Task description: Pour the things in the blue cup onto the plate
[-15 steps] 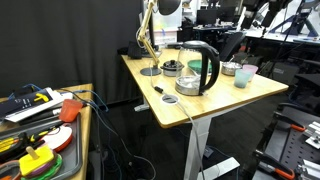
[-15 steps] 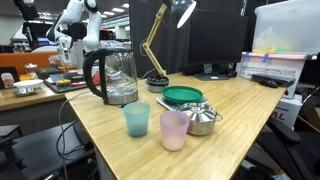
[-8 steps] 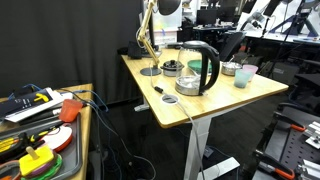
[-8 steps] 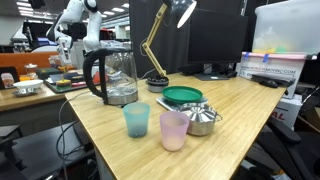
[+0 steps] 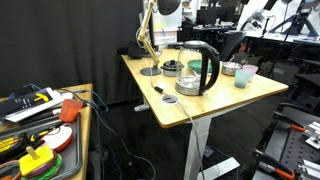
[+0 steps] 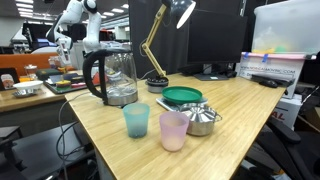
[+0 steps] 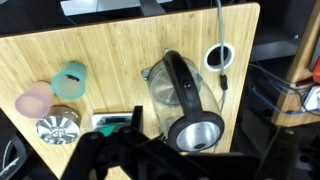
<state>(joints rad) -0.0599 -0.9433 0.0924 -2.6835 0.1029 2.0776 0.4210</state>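
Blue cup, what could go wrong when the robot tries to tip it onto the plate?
The pink cup stands close beside the blue cup, so a grab could knock it over or take the wrong one. The metal bowl sits right by the green plate, so the pour might land in the bowl instead. The tall kettle is near too and could get bumped.

The raised arm [image 6: 78,18] carries its pincer [image 7: 112,140] wide open.
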